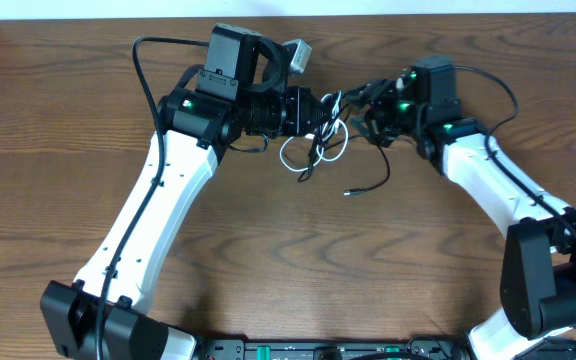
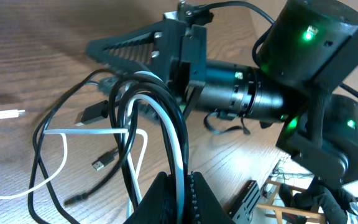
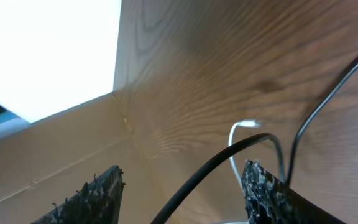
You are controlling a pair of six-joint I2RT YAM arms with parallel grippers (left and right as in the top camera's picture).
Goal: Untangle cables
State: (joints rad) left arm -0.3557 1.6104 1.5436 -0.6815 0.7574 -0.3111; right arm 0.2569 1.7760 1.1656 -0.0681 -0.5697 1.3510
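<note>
wooden table [image 1: 288,290]: left gripper [image 2: 178,186] clamps 2 cables [image 2: 176,144]; right gripper [image 3: 182,169] parted, seemingly empty.

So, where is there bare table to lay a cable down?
Free: the bare table between the left arm and right arm, on the robot's side of the cables. Crowded: between the left gripper and right gripper, where the cables bunch.

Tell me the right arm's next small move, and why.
Probably close the right end effector on the black cable and ease it away from the left arm. Its jaws stand open with that cable running loose between them, while the left end effector is shut on it and the white cable, anchoring the tangle.
</note>
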